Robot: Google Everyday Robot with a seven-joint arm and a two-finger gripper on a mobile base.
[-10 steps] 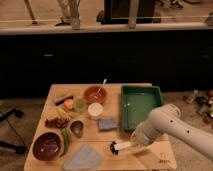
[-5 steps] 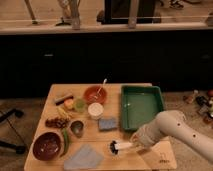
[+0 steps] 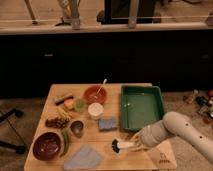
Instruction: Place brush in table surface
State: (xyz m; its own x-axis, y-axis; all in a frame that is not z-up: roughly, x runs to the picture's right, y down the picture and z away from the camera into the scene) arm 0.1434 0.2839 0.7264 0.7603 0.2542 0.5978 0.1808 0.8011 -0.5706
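Dim room, dark cabinets behind a crowded table (image 3: 135, 160). Low over its front right part is the brush (image 3: 121, 145), black head to the left, white handle gripped in the gripper (image 3: 136, 145), just below the green tray (image 3: 142, 106); whether it touches the wood I cannot tell. Carrying looks done; lowering and letting go remain. Left of it lie a grey cloth (image 3: 83, 157), blue sponge (image 3: 107, 123) and bowls (image 3: 47, 145).

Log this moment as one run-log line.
step: place brush | tool: low over table, front right | brush: at tool, head left, near table | tray: behind
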